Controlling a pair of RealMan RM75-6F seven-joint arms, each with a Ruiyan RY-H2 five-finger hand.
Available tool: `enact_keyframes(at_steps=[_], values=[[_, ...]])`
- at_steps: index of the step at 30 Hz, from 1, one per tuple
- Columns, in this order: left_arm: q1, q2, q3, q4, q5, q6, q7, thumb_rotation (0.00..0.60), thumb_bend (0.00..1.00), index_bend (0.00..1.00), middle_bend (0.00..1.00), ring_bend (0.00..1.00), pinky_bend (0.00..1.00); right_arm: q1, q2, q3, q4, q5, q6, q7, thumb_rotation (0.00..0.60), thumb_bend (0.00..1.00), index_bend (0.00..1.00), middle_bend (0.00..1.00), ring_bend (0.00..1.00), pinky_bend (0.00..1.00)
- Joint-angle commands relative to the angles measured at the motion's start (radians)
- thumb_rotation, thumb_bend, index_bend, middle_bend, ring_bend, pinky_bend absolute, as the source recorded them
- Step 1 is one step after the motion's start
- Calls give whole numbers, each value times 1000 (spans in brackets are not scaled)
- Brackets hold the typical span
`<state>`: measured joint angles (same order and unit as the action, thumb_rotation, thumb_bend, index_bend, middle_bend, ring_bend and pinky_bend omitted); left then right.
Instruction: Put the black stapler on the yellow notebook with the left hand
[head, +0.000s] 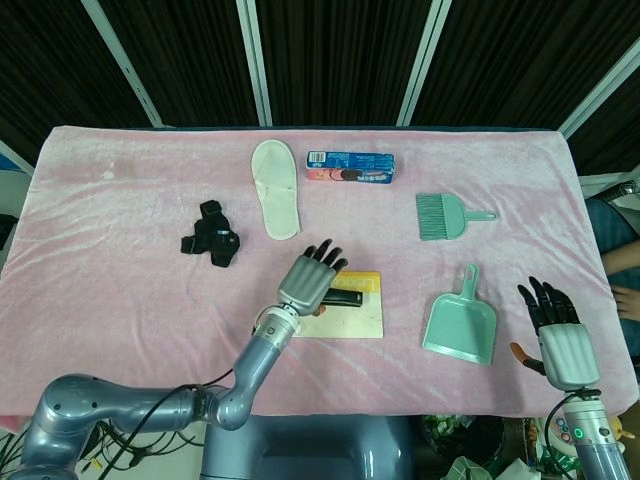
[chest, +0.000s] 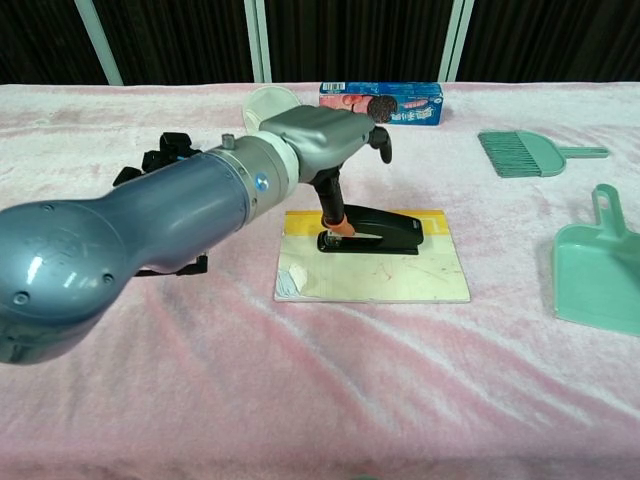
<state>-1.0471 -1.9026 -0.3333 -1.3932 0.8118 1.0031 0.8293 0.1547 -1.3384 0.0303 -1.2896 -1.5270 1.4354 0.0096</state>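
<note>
The black stapler (head: 347, 298) (chest: 385, 232) lies flat on the upper part of the yellow notebook (head: 355, 320) (chest: 380, 275), near the table's front middle. My left hand (head: 308, 280) (chest: 315, 135) hovers over the stapler's left end. Its fingers are raised and spread, clear of the stapler. Only the thumb reaches down to the stapler's rear end; I cannot tell if it touches. My right hand (head: 556, 335) hangs at the front right edge, fingers apart, holding nothing.
A green dustpan (head: 460, 325) (chest: 600, 265) lies right of the notebook, with a green brush (head: 445, 215) (chest: 525, 153) behind it. At the back are a blue cookie box (head: 350, 166) (chest: 380, 103) and a white slipper (head: 275, 188). A black strap (head: 212, 235) (chest: 170, 160) lies to the left.
</note>
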Motion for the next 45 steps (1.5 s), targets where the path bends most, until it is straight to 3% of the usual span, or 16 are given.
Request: enact_keyframes(at_steps=[1,5,9,15,19,23,30,37,45], values=[[21,92,0,-82,17,-21,-24,600,21,212,116,0,145,0,1,1,1,2,-2,0,600,136,28,0,32,103],[57,278,17,-197,73,-77,-55,600,30,212,114,0,138,-3,1,9,4,14,-2,1,600,136,29,0,32,103],[119,446,42,-276,204,-48,-107,600,36,216,120,0,134,-5,2,17,9,28,-2,-1,600,136,29,0,32,103],[259,636,109,-359,413,54,-270,600,37,225,121,0,134,-10,7,26,7,45,-3,-8,600,136,29,0,32,103],[391,751,200,-367,560,183,-383,600,37,226,120,0,133,-17,19,34,-8,60,2,-22,600,136,29,0,32,103],[519,795,267,-327,645,340,-485,600,37,227,119,0,124,-23,37,37,-31,77,-4,-44,600,136,28,0,32,103],[717,788,346,-196,645,529,-690,600,37,226,114,0,93,-28,61,42,-65,93,-9,-59,600,136,29,0,32,103],[833,707,354,-52,614,631,-843,600,37,222,106,0,79,-32,71,41,-85,83,1,-66,600,136,29,0,31,103],[864,685,340,8,565,599,-915,600,37,204,96,0,51,-41,84,39,-108,71,22,-67,600,137,29,0,31,103]])
